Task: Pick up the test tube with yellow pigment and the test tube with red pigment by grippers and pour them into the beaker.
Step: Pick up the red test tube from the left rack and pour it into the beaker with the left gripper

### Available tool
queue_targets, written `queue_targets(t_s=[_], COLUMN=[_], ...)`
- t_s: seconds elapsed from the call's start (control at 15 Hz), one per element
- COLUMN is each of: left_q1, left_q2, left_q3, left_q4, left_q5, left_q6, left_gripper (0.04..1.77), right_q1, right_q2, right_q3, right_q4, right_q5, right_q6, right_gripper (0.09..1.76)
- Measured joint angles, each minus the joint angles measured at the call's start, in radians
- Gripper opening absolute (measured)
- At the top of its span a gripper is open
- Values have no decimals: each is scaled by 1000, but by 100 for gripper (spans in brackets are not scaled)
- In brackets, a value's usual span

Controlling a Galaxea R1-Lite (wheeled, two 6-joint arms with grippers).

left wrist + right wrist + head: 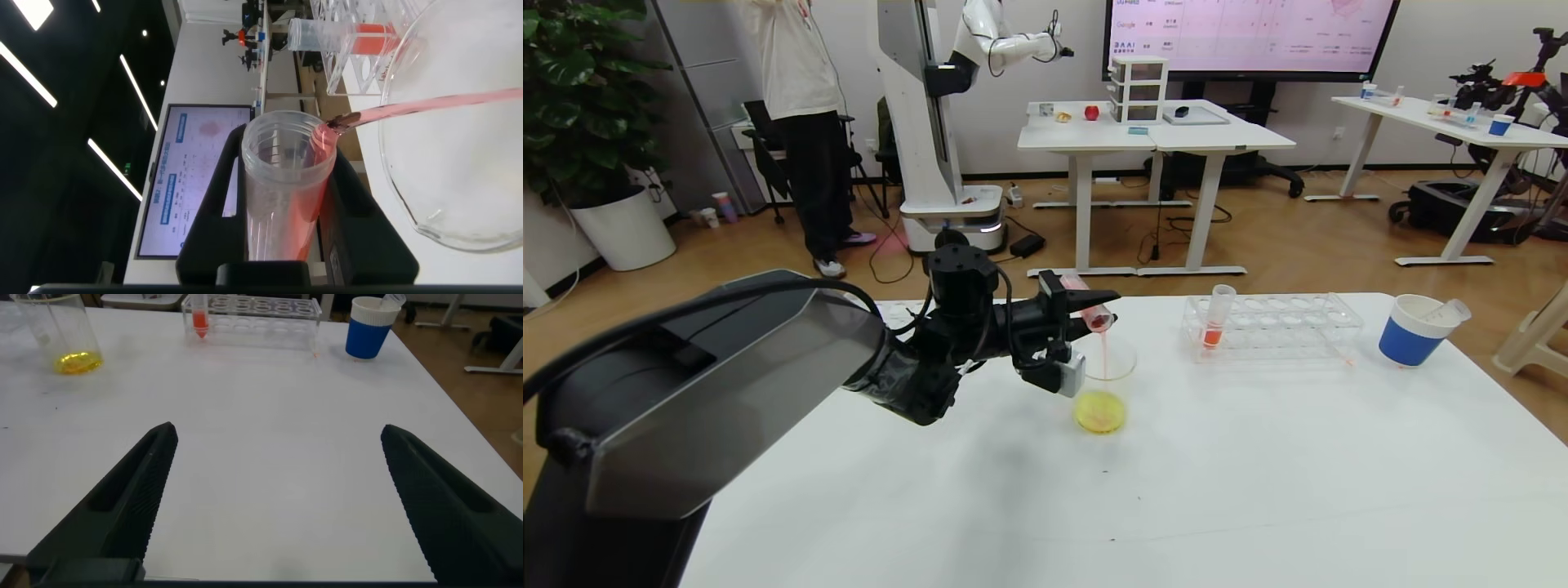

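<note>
My left gripper [1086, 314] is shut on a clear test tube [1092, 309] with red liquid, tilted mouth-down over the clear glass beaker [1104, 384]. A thin red stream [441, 104] runs from the tube's mouth [286, 135] into the beaker [458, 180]. Yellow liquid [1099, 411] lies in the beaker's bottom. No tube with yellow liquid shows. My right gripper [278, 437] is open and empty, low over bare table; it does not show in the head view.
A clear tube rack [1274, 322] stands right of the beaker and holds one upright tube of orange-red liquid [1217, 322]. A blue-and-white paper cup [1413, 331] with an empty clear tube [1450, 312] stands at the far right. The table's right edge [1486, 384] is close to the cup.
</note>
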Motion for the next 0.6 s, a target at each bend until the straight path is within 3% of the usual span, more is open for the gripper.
queue_targets(t_s=[0.6], left_q1=[3], left_q2=[-10], left_q3=[-20], left_q4=[121], left_q5=[1], left_q6=[229], left_gripper=[50], right_q1=[0], right_q2=[0], right_q3=[0], right_q4=[0], right_q5=[0], right_q6=[0], right_gripper=[174])
